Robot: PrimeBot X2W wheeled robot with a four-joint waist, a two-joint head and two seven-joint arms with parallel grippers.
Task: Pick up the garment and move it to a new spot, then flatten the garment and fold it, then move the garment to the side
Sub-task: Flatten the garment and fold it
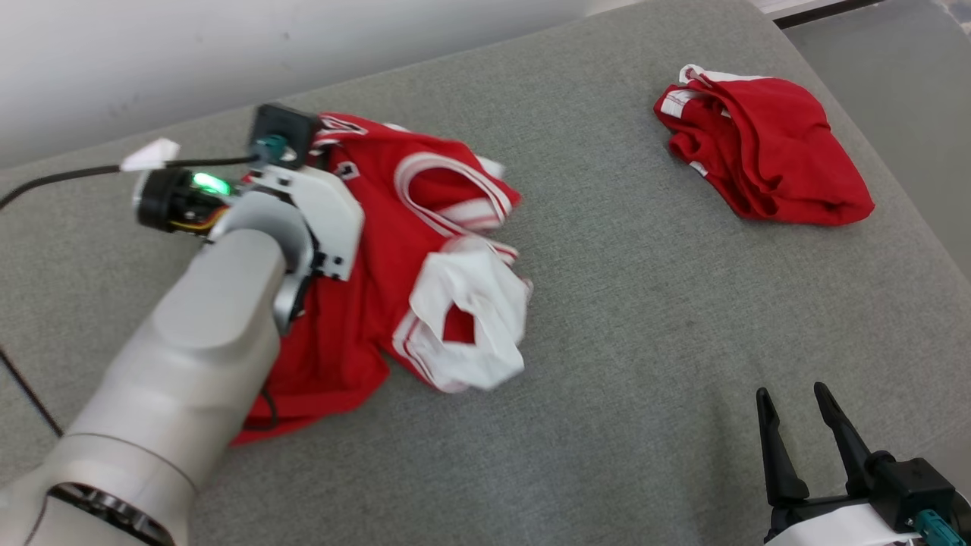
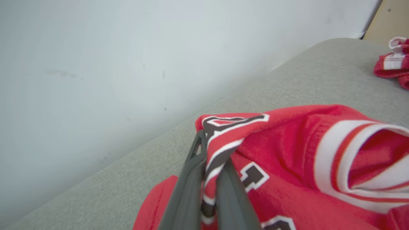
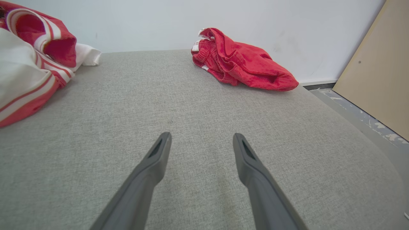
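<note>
The garment (image 1: 425,189) is a crumpled red jersey with white trim and black-and-white lettering, lying left of centre on the grey padded surface (image 1: 645,341). My left arm reaches over it, and its wrist housing (image 1: 318,205) hides the fingers in the head view. In the left wrist view my left gripper (image 2: 212,153) is shut on a raised fold of the garment (image 2: 287,143) near its lettering. My right gripper (image 1: 791,394) stands open at the lower right, low over bare fabric with nothing between its fingers (image 3: 202,137). The garment's white sleeve edge (image 3: 19,76) lies far to its left.
A second bunched red cloth (image 1: 766,144) lies at the back right near the surface's edge (image 3: 243,60). A white wall runs along the far side. A tan board (image 3: 377,64) leans at the right beyond the edge. A black cable (image 1: 45,182) trails at the left.
</note>
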